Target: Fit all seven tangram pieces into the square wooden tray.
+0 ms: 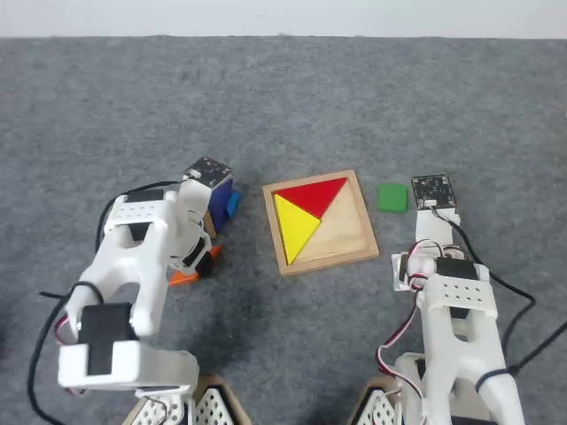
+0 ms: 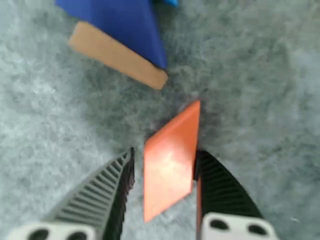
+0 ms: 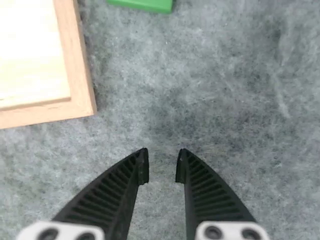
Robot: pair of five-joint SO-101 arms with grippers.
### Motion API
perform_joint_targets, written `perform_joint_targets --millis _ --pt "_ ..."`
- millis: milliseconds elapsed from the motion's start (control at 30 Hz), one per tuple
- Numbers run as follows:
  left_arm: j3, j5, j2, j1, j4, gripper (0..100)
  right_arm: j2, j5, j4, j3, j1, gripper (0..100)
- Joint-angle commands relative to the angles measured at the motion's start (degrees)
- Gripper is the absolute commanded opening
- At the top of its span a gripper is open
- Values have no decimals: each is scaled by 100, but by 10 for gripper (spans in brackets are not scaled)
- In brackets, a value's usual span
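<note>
Orange piece (image 2: 169, 160), a flat slanted four-sided shape, lay on the grey mat (image 1: 354, 106) left of the tray (image 1: 347, 228) and well apart from it, btwn the jaws of the left gripper (image 2: 164, 154). Jaws stood spread either side of it. One finger (image 2: 215, 180) was against a long edge, the other just off it, so no firm pinch yet, as far as could be judged.

Handling, est.: painted wood, stiff, light, thin, smooth on the faces. Likely to slide or tip if nipped at a point. Best hold: across the two long parallel edges, near the middle.

Count:
- 1 tray.
- 2 pieces in it, red triangle (image 1: 314, 195) and yellow triangle (image 1: 292, 226), touching along one edge. Rest of the floor was bare wood.
- Loose: 1 green square (image 1: 392, 197) just beside the tray's right side; 1 dark blue piece (image 2: 120, 25), 1 tan piece and 1 light blue piece (image 1: 233, 205) near the orange one.
- Total: 7 pieces counted.

Right gripper (image 3: 162, 154) hung over the mat near a tray corner w/ jaws almost together, a narrow gap left, holding nothing.
</note>
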State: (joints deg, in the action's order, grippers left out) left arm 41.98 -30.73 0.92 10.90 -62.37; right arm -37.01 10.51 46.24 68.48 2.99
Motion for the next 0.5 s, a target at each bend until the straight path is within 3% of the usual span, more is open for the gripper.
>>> perform_joint_targets --millis 0,167,467 --pt "-233 79 193 -70 97 148 -171 53 -101 -35 -31 109" --pt "-224 35 202 -237 -167 9 -171 53 -101 -35 -31 109" --pt "-418 62 167 -387 -492 11 -171 53 -101 -35 -13 109"
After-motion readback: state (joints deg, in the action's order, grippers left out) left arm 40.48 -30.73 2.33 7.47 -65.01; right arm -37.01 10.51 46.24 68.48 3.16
